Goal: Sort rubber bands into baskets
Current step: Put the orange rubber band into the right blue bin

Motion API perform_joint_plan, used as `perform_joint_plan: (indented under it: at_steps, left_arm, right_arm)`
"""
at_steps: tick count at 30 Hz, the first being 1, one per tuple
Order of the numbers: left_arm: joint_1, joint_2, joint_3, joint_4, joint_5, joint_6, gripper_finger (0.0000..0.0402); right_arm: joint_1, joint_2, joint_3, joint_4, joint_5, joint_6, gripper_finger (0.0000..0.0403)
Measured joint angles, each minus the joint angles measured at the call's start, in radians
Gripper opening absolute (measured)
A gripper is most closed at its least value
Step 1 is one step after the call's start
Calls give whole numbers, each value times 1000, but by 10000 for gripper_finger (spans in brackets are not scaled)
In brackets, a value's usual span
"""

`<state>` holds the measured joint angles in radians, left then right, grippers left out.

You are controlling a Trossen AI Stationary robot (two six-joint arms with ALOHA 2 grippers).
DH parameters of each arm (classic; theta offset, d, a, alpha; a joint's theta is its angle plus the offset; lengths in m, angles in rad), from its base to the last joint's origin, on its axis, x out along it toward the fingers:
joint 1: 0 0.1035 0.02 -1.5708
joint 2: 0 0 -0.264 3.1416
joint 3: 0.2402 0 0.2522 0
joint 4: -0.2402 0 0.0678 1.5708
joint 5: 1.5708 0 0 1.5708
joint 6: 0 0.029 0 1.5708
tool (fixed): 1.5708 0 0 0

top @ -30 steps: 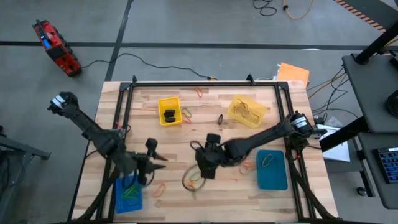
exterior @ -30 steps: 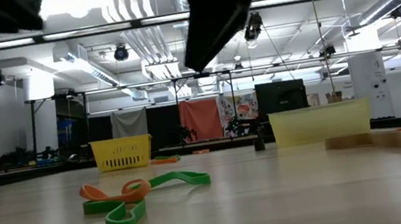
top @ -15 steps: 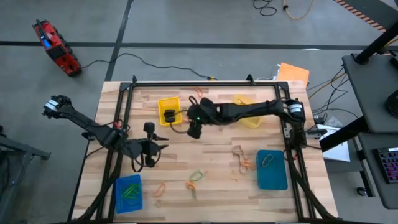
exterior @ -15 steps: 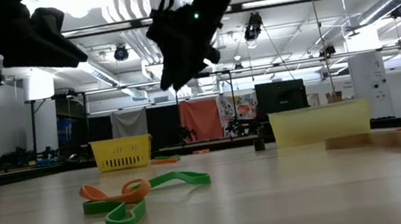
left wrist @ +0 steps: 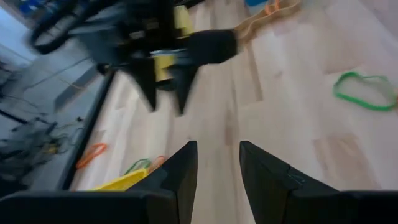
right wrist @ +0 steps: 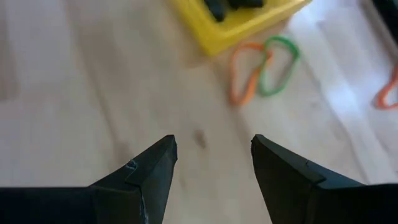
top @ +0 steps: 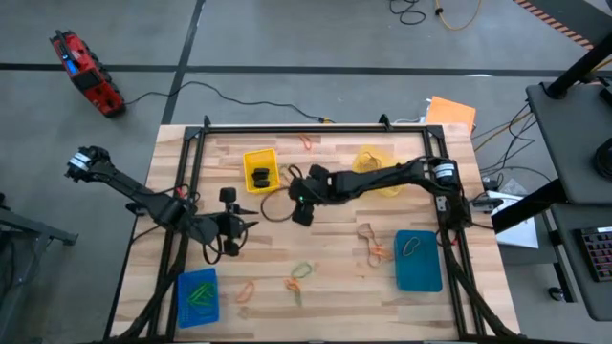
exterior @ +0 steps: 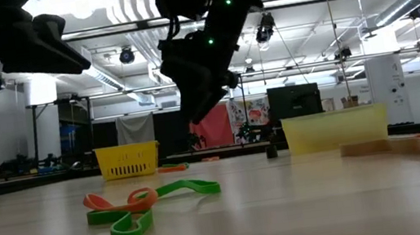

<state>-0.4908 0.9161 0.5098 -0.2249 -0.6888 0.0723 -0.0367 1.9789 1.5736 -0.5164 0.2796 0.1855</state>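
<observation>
My right gripper [top: 298, 201] is open and empty above the wood just near-right of the bright yellow basket [top: 260, 170], which holds black blocks. An orange and a green band [right wrist: 261, 68] lie on the table beside that basket. My left gripper [top: 241, 225] is open and empty over bare wood at the table's left middle. The bright blue basket [top: 198, 296] holds green bands. The pale yellow basket [top: 378, 167] and the teal-blue basket [top: 418, 260] stand on the right. Loose bands lie near the front: green and orange [top: 299, 275], orange [top: 246, 290], tan and orange [top: 371, 247].
A black frame [top: 316, 126] runs along the table's far edge and sides. An orange band [top: 308, 141] lies near the far edge. A flat orange sheet [top: 451, 113] lies off the far right corner. Bare wood lies between the two grippers.
My right gripper has gone from the table's near middle toward the far edge and left, up to the bright yellow basket, then dropped a little. My left gripper has gone from over the bright blue basket toward the far edge.
</observation>
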Motion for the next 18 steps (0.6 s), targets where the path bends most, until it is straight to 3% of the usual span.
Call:
perform_joint_plan:
  at_steps: [4,8,18]
  left_arm:
    - [0,0,-5,-2,-44,12,104]
    - [0,0,-17,3,-46,13,104]
    - [0,1,-17,46,-62,-27,104]
  right_arm:
    - [41,-2,-66,39,0,-43,203]
    - [49,-2,-137,183,-2,-39,203]
    - [-31,-1,-181,451,31,-15,203]
